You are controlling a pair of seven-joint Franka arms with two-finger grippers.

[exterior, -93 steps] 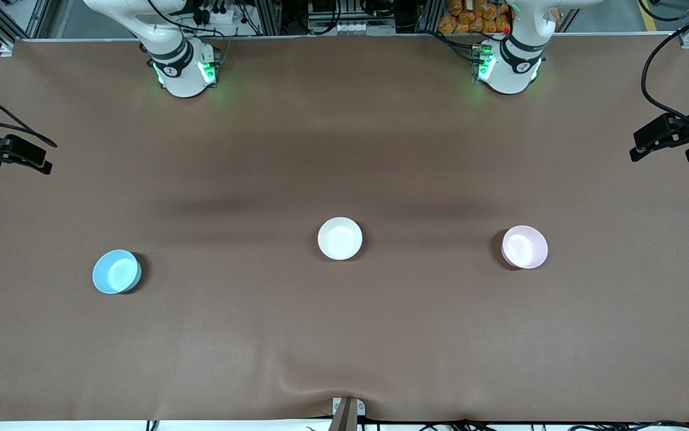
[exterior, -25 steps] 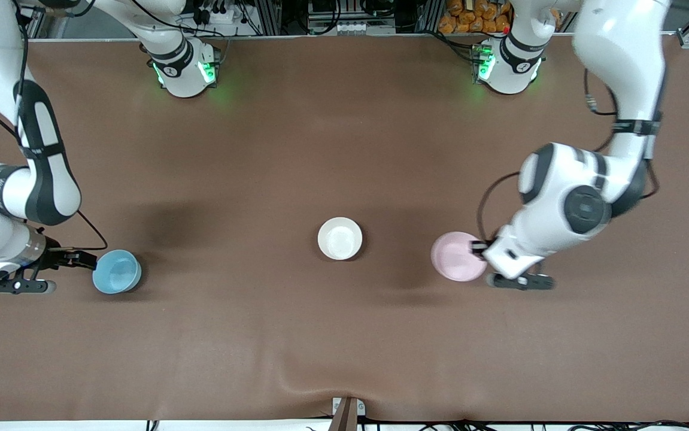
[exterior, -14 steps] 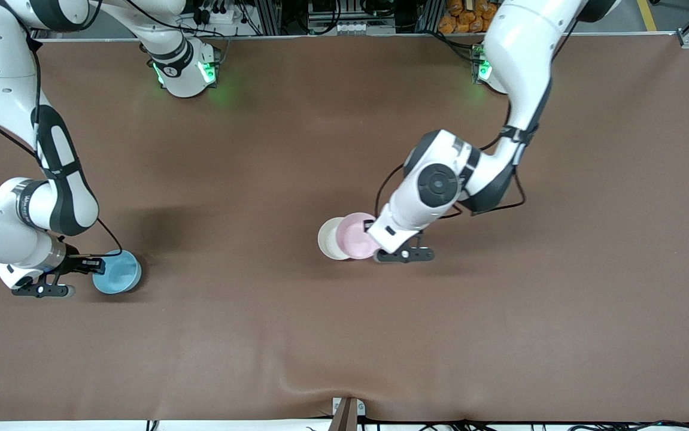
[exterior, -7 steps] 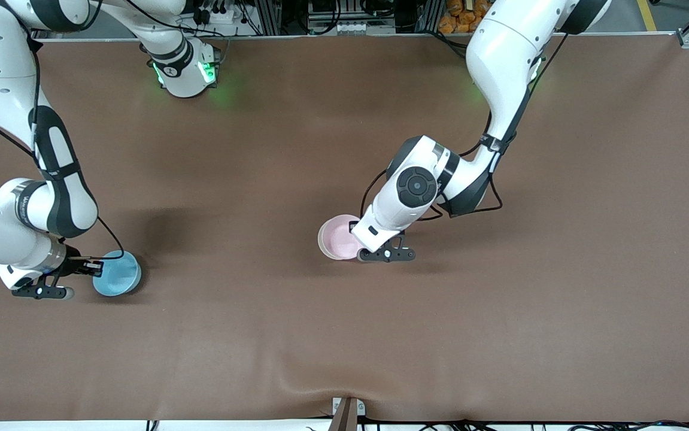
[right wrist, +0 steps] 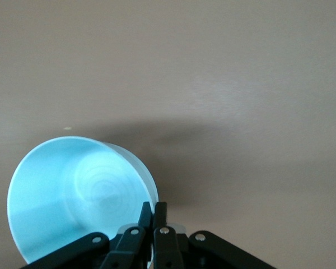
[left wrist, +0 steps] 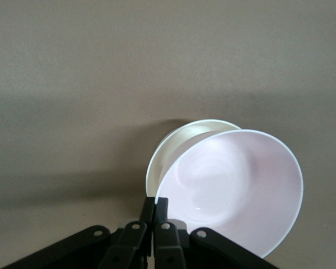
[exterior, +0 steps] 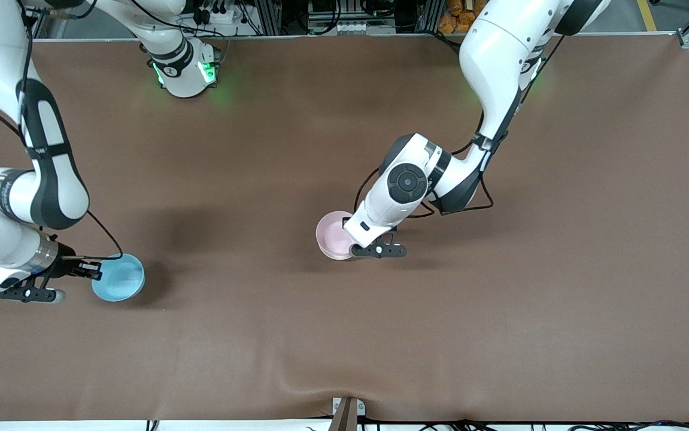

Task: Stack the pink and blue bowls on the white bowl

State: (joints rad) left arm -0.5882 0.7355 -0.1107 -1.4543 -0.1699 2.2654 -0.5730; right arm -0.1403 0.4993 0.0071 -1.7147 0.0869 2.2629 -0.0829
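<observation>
Holding pink bowl: the left gripper (exterior: 361, 242) is clamped on the rim of the pink bowl (exterior: 335, 234), at the edge toward the left arm's end of the surface, so the hollow of the bowl is free to drop over the one below.
Pink bowl position: it is over the white bowl (left wrist: 173, 147), tilted, with the pinched edge low; in the left wrist view only a crescent of the white rim shows past it, so the two look almost lined up but not nested flat yet.
White bowl: it sits near the middle of the brown surface (exterior: 344, 335) as the base of the stack, which is why the other two are brought to it.
Holding blue bowl: the right gripper (exterior: 91, 270) is closed on the rim of the blue bowl (exterior: 118, 285), at the edge toward the right arm's end of the surface.
Blue bowl position: toward the right arm's end, well apart from the other two and nearer the front camera than they are; it appears tipped in the right wrist view, and I cannot tell whether it is clear of the surface.
Step in hand: judged from this, the pink bowl is about to be set down, with the blue one to go on top afterward.
</observation>
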